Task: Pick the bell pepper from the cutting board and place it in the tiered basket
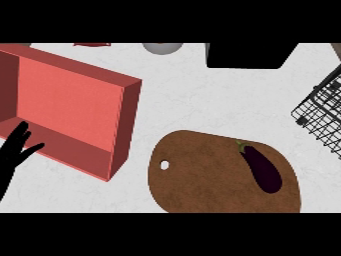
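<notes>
So an eggplant, not a bell pepper, is being carried by the brown cutting board, lying along the board's right side with its green stem pointing toward the far edge. The board is being seen at the counter's near edge, with a small hole near its left rim. The black wire tiered basket is sitting at the right edge, apart from the board. A red tray is being kept at the left. The left hand is resting at the near left corner, fingers straight and spread, holding nothing. The right hand isn't showing.
</notes>
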Available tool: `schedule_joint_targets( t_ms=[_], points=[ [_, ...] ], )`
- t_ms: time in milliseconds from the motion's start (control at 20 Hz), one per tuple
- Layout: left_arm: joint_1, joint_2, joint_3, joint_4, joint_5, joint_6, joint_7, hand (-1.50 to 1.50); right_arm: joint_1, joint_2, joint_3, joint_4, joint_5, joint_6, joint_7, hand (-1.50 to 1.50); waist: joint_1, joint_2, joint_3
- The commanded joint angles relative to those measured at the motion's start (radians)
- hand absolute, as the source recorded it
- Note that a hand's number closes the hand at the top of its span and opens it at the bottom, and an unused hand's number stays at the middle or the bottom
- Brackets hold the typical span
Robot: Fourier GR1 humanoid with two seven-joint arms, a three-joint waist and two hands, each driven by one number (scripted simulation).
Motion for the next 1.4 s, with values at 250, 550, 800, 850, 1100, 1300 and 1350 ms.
schedule_joint_targets(
  t_ms=[250,550,800,850,1100,1300,1350],
  points=[
    [0.009,-0.026,-0.015,0.037,-0.008,-0.03,0.033,0.0,-0.019,-0.013,0.005,0.095,0.016,0.087,-0.061,1.5,0.0,0.01,-0.013],
    [-0.025,-0.045,-0.009,0.032,-0.017,-0.005,0.045,0.0,-0.032,-0.038,-0.11,0.22,-0.081,0.267,0.064,-1.5,-0.003,0.014,-0.013],
    [-0.074,-0.066,-0.001,0.116,-0.027,-0.008,0.018,0.0,0.006,-0.081,-0.17,0.213,-0.132,0.214,0.141,-1.5,-0.025,0.014,-0.013],
    [-0.01,-0.037,0.004,0.04,-0.021,-0.035,0.032,0.0,0.033,-0.084,-0.179,0.212,-0.142,0.201,0.134,-1.5,-0.01,0.01,-0.012],
    [-0.035,-0.037,0.02,0.056,-0.02,-0.047,0.047,0.0,-0.007,-0.086,-0.182,0.128,-0.154,0.136,0.1,-1.5,-0.01,0.008,-0.013],
    [0.001,-0.072,0.008,0.057,-0.047,-0.024,0.004,0.0,-0.02,-0.07,-0.203,0.035,-0.172,-0.018,0.142,-1.5,-0.021,0.002,-0.014],
    [0.01,-0.045,0.022,0.057,-0.02,-0.062,0.028,0.0,-0.045,-0.068,-0.212,0.017,-0.176,-0.039,0.181,-1.5,-0.018,0.002,-0.014]
  ],
)
